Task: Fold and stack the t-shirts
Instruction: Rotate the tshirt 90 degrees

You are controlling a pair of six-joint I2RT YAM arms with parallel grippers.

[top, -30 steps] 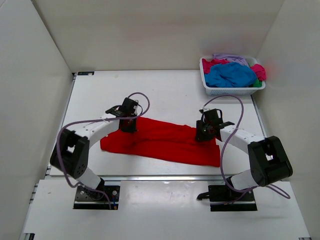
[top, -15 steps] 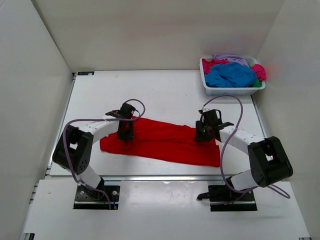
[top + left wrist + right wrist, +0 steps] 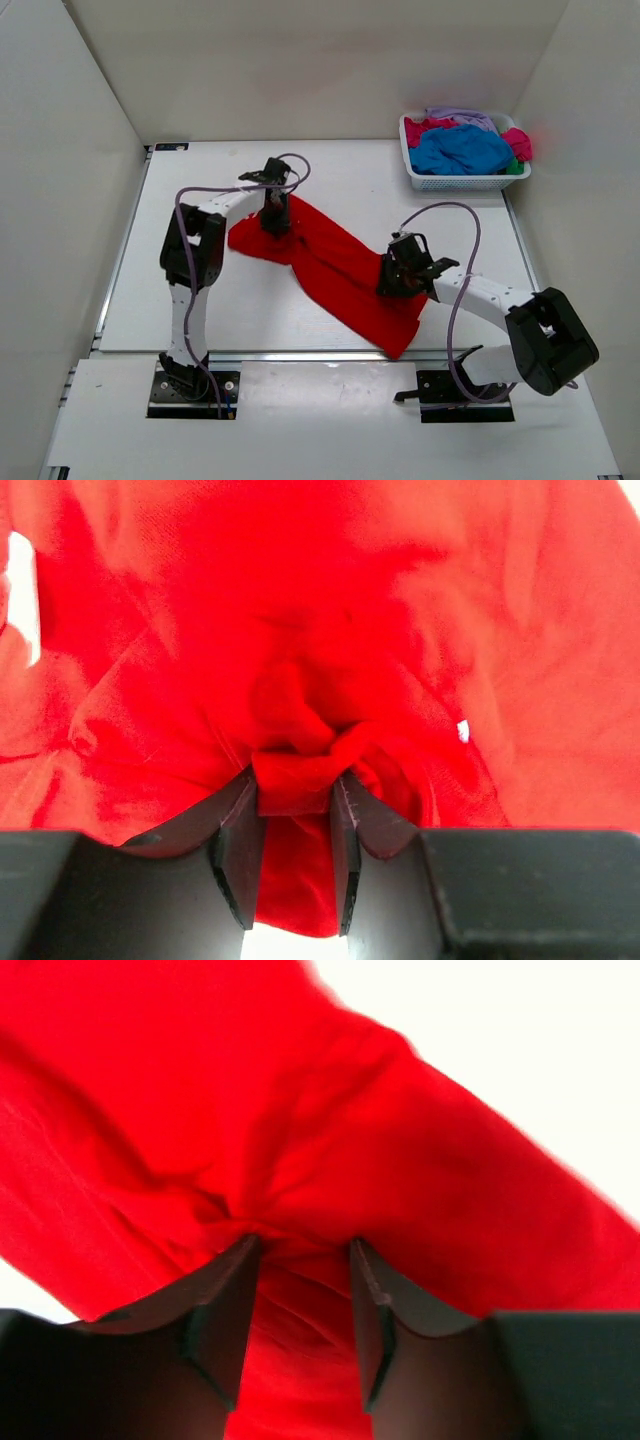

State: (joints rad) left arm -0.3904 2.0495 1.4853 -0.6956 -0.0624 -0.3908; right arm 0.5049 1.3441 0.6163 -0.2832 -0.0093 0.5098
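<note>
Low and right of centre, the right gripper [image 3: 398, 276] is clamped on the near end of the red t-shirt [image 3: 335, 262], which runs diagonally up-left across the table [image 3: 200, 300]. There the left gripper [image 3: 276, 216] pinches a bunched fold. At upper right, a white basket [image 3: 465, 183] holds the other t-shirts [image 3: 460, 150].

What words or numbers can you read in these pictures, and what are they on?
None: no view shows any readable word, number or sign. The red t-shirt is plain, the white mesh basket bears no label, and the left gripper and right gripper show no markings.
</note>
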